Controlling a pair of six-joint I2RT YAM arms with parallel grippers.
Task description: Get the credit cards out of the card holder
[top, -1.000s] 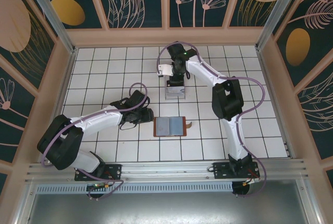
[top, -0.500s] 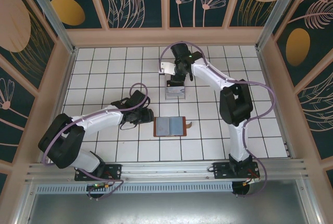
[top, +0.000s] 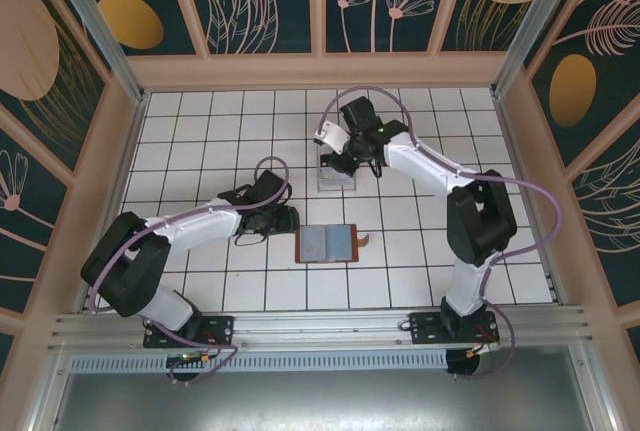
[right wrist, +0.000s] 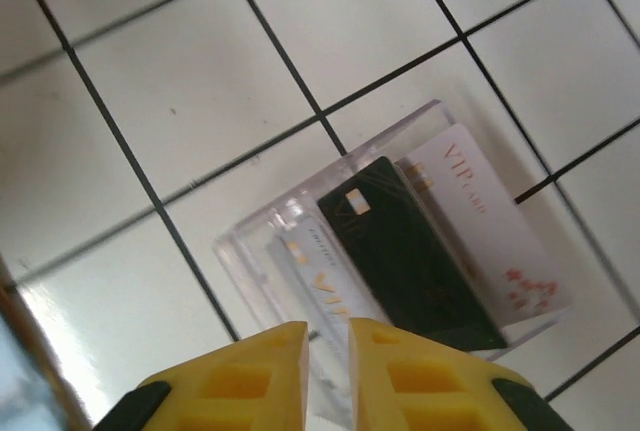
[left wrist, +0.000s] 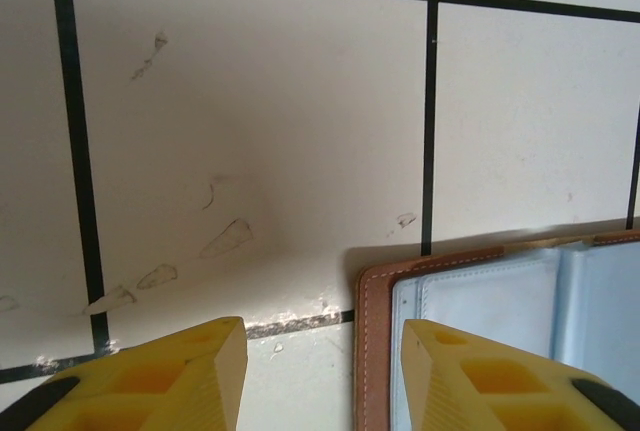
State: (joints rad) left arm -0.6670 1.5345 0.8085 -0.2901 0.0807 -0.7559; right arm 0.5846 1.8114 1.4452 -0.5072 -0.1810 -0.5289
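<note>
**On the tabletop (top: 200, 131): credit cards (right wrist: 415, 261) in the stand, card holder (top: 327, 243) laid open**

Near the middle of the white tiles, the card holder is laid flat and open, its grey-blue pockets turned up and its small brown strap tab (top: 365, 242) stuck out at the right edge. Well apart from it, toward the far side, a clear acrylic stand (right wrist: 260, 241) is set, and three credit cards are leaned inside it: a dark card in the middle, a white card (right wrist: 495, 241) printed "VIP" beside it, and a pale card (right wrist: 315, 271) on the other side.

The left gripper (left wrist: 325, 371) is held low at the holder's left edge. Its yellow fingers are spread wide, one over bare tile and the other over the brown stitched border, with nothing between them.

The right gripper (right wrist: 327, 371) is held above the stand. Its fingers are drawn almost together, with only a thin slit left between them.
</note>
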